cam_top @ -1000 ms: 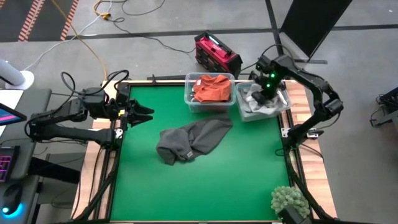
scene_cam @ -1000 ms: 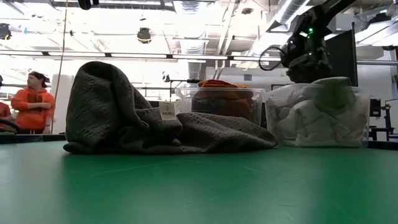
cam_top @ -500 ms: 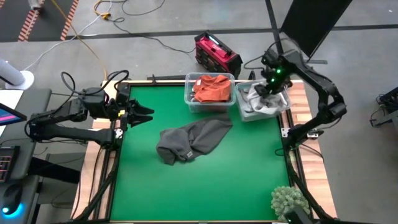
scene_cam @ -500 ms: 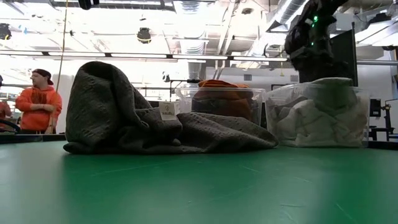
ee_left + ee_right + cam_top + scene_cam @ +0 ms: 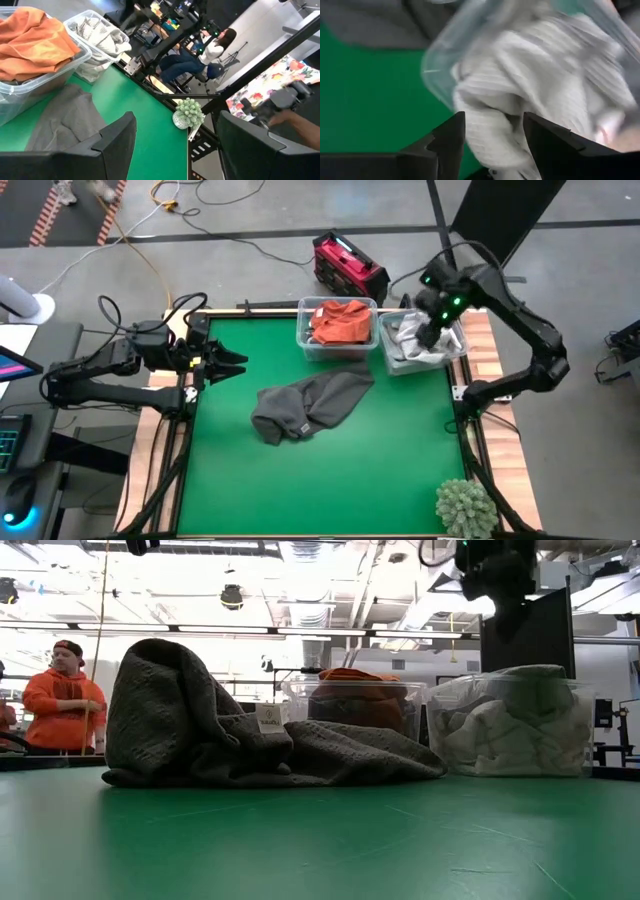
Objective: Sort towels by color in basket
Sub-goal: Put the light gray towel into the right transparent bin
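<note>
High view: right gripper (image 5: 430, 338) hangs over the right bin (image 5: 462, 345) at the bench's (image 5: 320, 470) far edge, w/ white towels (image 5: 412, 345) inside. Right wrist view: fingers (image 5: 547, 142) apart, nothing between them, white cloth just beyond. Orange towel (image 5: 338, 321) sits in the left bin (image 5: 303, 340), beside the right one. Dark grey towel (image 5: 305, 405) lies crumpled mid-bench, just in front of the bins, touching neither gripper. Left gripper (image 5: 228, 362) waits at the bench's left edge, well apart from the cloth; left wrist view shows its fingers (image 5: 117, 142) wide apart & empty. Plant ball (image 5: 464, 503) at near right corner. Low view: person (image 5: 62, 700) in orange top stands behind the bench.
</note>
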